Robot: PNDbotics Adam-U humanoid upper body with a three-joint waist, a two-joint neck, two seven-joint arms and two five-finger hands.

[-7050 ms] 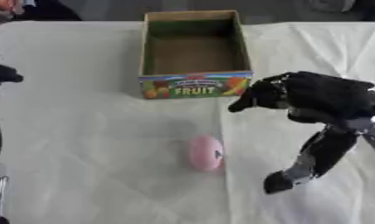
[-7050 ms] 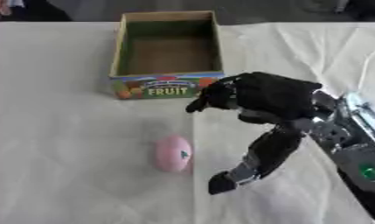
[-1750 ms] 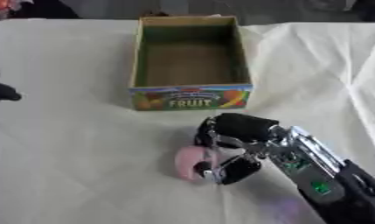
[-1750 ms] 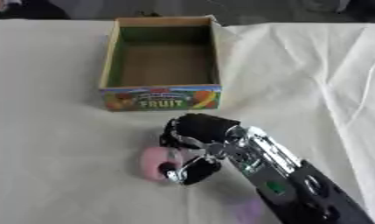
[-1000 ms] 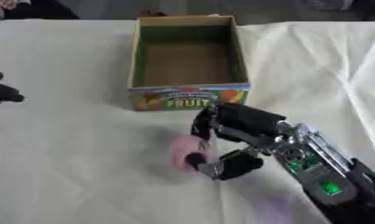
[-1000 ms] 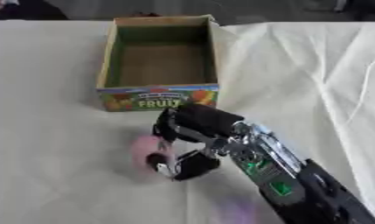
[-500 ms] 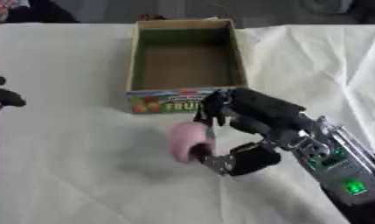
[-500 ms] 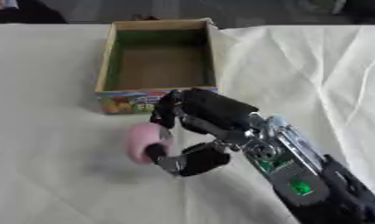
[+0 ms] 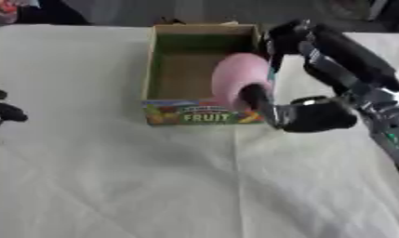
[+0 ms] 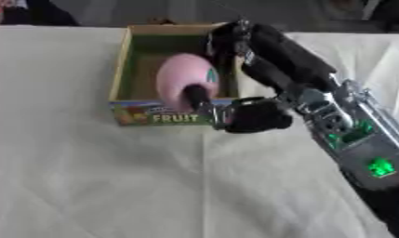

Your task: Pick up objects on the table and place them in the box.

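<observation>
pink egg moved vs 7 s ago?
Yes. The pink egg, then lying on the cloth nearer than the fruit box, is now held by the right hand in the air, still nearer than the box.

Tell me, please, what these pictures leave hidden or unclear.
- Box floor: partly covered by the pink object in both eye views.
- Right hand: how its fingers meet the object's far side, hidden by it.
- Left hand: cut off at left edge, left eye view.
- Small print above "FRUIT": blurred.

Pink egg (image 10: 186, 79) in the air in front of open box (image 9: 204, 113)
</observation>
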